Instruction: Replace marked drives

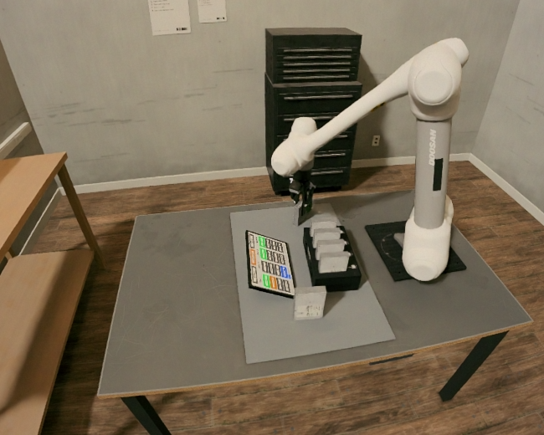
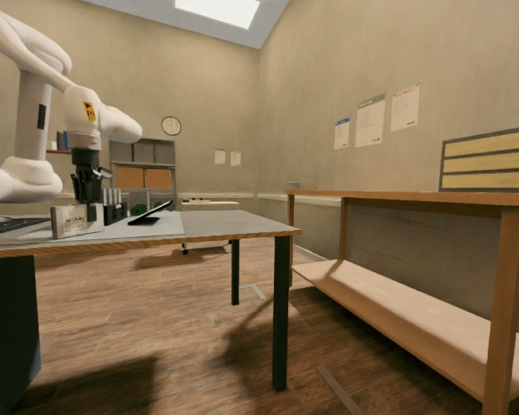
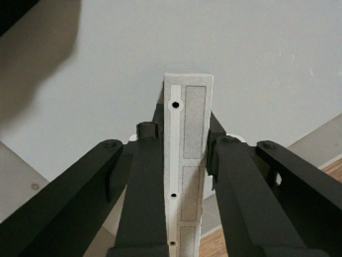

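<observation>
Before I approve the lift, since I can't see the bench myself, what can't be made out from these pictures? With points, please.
- Held drive (image 1: 296, 213) (image 3: 190, 124): its near end is cut off by the wrist view's lower edge.
- Connector ends of the docked drives (image 1: 333, 262): hidden inside the dock (image 1: 337, 284) in the top view.
- Screen (image 1: 270, 263) small lettering: too small in the top view; the exterior view shows the screen nearly edge-on.

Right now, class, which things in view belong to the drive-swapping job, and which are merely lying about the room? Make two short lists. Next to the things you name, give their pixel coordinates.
In the job:
- pincer (image 1: 303, 218) (image 2: 91, 212) (image 3: 181, 119), shut on a drive (image 1: 296, 215) (image 2: 69, 221) (image 3: 195, 124)
- standing drive (image 1: 310, 303)
- dock (image 1: 335, 280) (image 2: 115, 213), with its drives (image 1: 333, 262)
- screen (image 1: 271, 265)
- mat (image 1: 317, 340) (image 2: 168, 228) (image 3: 257, 54)

Just about:
- tool chest (image 1: 313, 56)
- clock (image 2: 171, 125)
- posters (image 1: 170, 15) (image 2: 370, 123)
- wooden table (image 1: 29, 179) (image 2: 389, 196)
</observation>
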Controlling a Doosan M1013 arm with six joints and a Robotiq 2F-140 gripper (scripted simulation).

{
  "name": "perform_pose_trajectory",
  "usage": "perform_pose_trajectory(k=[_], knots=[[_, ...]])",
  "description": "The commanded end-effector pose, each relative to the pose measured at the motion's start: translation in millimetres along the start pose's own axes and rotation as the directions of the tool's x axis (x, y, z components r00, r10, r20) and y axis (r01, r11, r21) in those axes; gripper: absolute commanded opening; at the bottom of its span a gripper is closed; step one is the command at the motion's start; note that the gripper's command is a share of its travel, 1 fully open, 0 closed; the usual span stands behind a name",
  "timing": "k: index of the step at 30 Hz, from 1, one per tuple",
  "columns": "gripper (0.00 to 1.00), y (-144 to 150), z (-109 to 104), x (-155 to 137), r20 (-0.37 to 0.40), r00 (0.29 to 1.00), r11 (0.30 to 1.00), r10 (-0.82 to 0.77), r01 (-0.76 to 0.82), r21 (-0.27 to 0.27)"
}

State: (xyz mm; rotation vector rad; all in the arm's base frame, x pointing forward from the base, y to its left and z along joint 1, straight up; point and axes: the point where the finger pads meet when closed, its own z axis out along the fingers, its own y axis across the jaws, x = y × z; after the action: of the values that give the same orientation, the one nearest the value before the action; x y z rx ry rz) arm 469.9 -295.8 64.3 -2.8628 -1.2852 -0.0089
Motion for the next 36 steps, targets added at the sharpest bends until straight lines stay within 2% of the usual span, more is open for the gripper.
perform_pose_trajectory(k=[1, 19, 36], knots=[[0.10, 0, -1, 0, 0.000, 1.000, 1.000, 0.000, 0.000, -0.001], [0.10, 0, -4, 0, 0.000, 1.000, 1.000, 0.000, 0.000, -0.001], [0.10, 0, -20, 0, 0.000, 1.000, 1.000, 0.000, 0.000, -0.001]])
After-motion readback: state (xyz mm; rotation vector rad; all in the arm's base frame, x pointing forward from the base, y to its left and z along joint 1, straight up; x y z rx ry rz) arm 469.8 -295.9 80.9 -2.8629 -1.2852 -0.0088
